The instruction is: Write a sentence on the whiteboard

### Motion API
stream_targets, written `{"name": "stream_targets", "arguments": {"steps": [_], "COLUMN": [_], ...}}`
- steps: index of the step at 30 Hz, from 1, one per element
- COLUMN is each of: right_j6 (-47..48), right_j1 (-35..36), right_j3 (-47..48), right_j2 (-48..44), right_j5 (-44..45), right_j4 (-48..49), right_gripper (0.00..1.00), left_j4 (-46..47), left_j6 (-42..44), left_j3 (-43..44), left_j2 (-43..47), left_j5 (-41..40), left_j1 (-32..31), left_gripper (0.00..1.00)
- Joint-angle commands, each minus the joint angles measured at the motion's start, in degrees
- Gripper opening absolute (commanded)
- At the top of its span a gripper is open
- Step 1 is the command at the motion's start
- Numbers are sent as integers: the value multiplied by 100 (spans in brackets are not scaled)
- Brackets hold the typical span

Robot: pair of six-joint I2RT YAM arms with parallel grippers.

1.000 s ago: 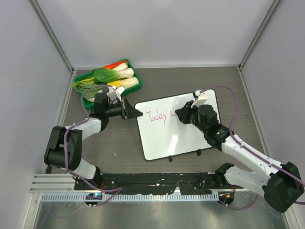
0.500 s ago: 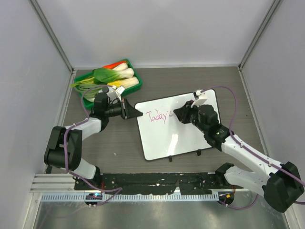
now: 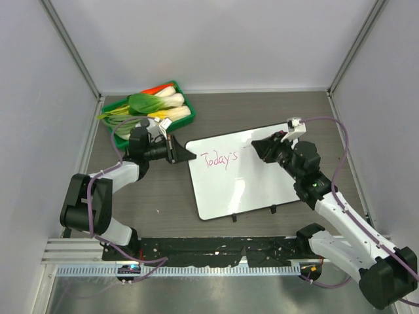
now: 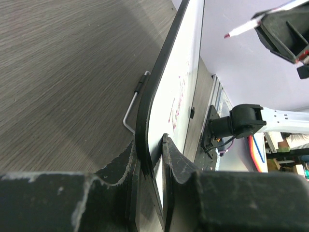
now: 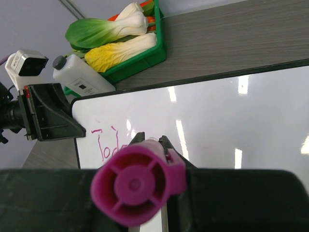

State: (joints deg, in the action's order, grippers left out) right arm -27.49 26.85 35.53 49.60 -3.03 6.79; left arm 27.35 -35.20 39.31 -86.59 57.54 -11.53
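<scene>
Read the sentence first: only "Today's", in thin pink slanted script. Found it on the left part of the board, up toward the far edge. Placed the board mid-table, propped up at a slant on the dark wood-grain table, with two small black feet poking out at the near edge. Noted bright streaks of glare on the glossy white.

Caught the left gripper at the board's far-left corner, pinched closed on the black rim. Confirmed it from the left wrist view: one of the fingers on each face of the edge.

Spotted the right gripper over the board's far-right part, off to the right of the script. Saw it clamped tight round a marker. Got the magenta butt end full in the right wrist view. Picked out the marker's tip from the left wrist view: looked clear of the white surface, though hard to call for certain.

Moved outward. Found a green tray in the far-left part of the table, apart from the board, beyond the left gripper. Made out leafy greens and a pale cabbage in it, plus an orange-red piece at the back. Spotted a white bottle with a grey cap just beside the tray's near side, close to the left wrist.
</scene>
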Motion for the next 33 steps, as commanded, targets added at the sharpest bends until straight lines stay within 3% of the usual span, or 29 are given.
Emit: {"name": "stream_targets", "arguments": {"steps": [1,7,20,33], "right_j6": [-195,-187,77,191], "right_j1": [-732,-1006,-998,-1006], "right_j3": [77,-28,-64,-81], "right_j2": [-3,-197,-539,-627], "right_j5": [-1040,-1104,-717,-901], "right_j4": [183,77,-221,-151], "right_gripper": [1,1,1,1], "left_j4": [-362,-415,-485,-442], "left_j6": [831,866,910,892], "left_j3": [-99,-125,-99,-125], "left_j2": [107,186,133,212], "left_j5": [-296,-366,-401,-401], "left_j1": [-192,-192,-201,-209], "left_gripper": [0,0,0,0]}}
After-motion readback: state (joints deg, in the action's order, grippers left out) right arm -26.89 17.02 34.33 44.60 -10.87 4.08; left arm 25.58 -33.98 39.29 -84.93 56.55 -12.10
